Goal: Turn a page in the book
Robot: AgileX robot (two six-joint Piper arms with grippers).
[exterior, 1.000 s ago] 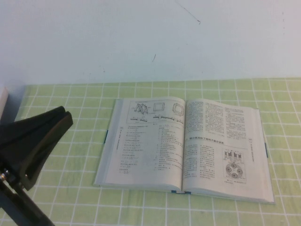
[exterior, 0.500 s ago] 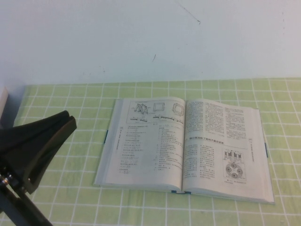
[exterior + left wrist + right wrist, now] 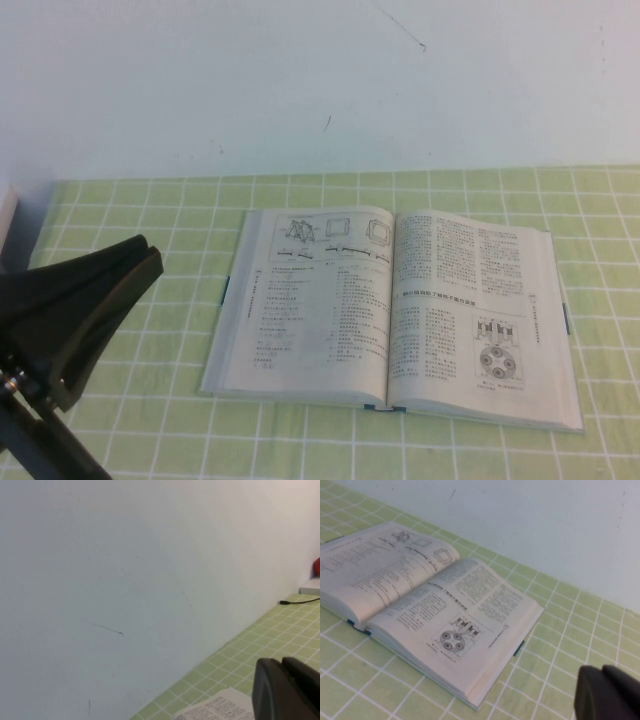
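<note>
The textbook point(image 3: 395, 308) lies open on the green checked tablecloth point(image 3: 150, 400). The left gripper point(image 3: 75, 310), pressed together, hovers left of it; the right gripper point(image 3: 610, 692) sits near its right edge, its state unclear.

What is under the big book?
The book lies open on the green checked cloth. Whatever is beneath it is hidden. The left gripper is beside it; the right gripper near it.

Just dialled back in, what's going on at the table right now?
Nothing is being handled at this moment. The large open textbook with greyish-white pages and a thin teal cover edge lies flat on the green checked tablecloth. Its page with line drawings above text lies flat on the book's left side. The left pincer hovers off to the book's left, touching nothing. The right pincer sits just off the book's right edge, also apart from it.
</note>
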